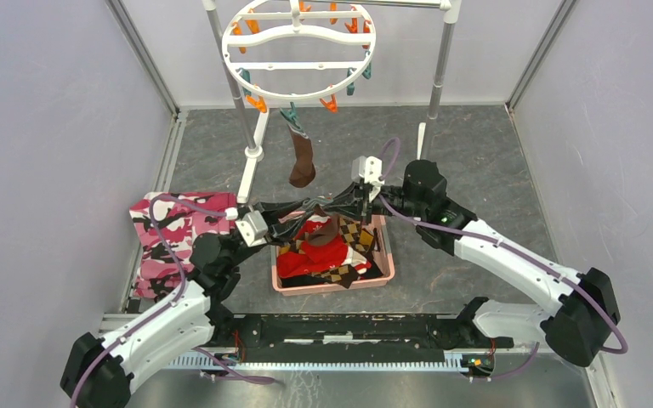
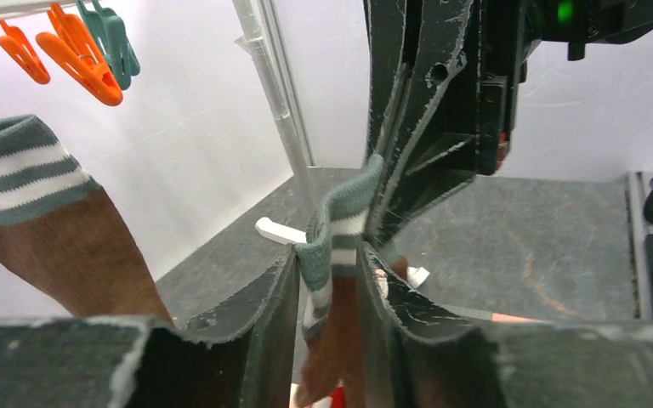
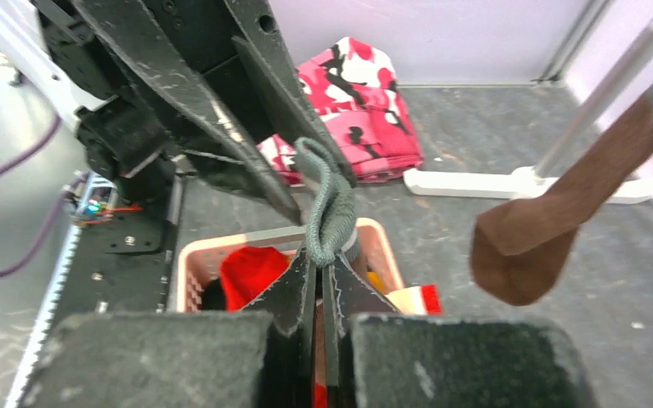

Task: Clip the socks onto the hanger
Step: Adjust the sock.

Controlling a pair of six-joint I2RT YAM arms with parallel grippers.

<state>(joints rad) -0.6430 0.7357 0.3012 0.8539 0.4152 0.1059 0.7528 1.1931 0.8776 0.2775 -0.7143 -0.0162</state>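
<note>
- Hanging at the back, the hanger [image 1: 298,65] keeps its ring of clips up off the floor, so a sock has to be lifted to reach one.
- Below my arms the basket [image 1: 386,255] holds the spare socks.
- One hung sock [image 1: 303,161] dangles by its cuff from a teal clip [image 1: 291,115].
- I have the loose sock [image 3: 327,204] raised over the basket, striped cuff up, ready for a clip.
- My right gripper [image 3: 321,263] is pressed together, pinching that cuff.
- My left gripper [image 2: 330,280] stands parted either side of the cuff; I judge this to be a hand-over.
- I can read no brand, label or writing anywhere.
</note>
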